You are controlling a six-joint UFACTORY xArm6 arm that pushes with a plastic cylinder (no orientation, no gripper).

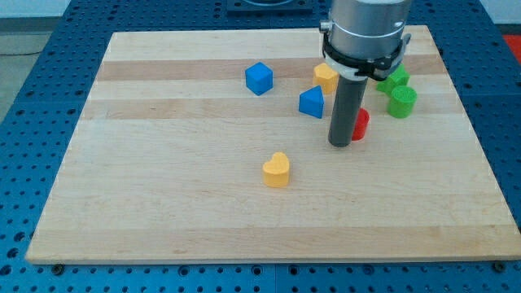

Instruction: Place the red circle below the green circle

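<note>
The red circle (pixel 361 124) lies right of the board's middle, mostly hidden behind the dark rod. My tip (pixel 339 144) rests on the board at the red circle's left side, touching or nearly touching it. The green circle (pixel 402 102) sits to the upper right of the red circle. Another green block (pixel 396 79) lies just above it, partly hidden by the arm.
A blue triangular block (pixel 311 102) sits just left of the rod. A yellow block (pixel 326 76) lies above it. A blue cube (pixel 259 78) is further left. A yellow heart (pixel 277 170) lies toward the bottom middle. The wooden board (pixel 163 187) has edges all round.
</note>
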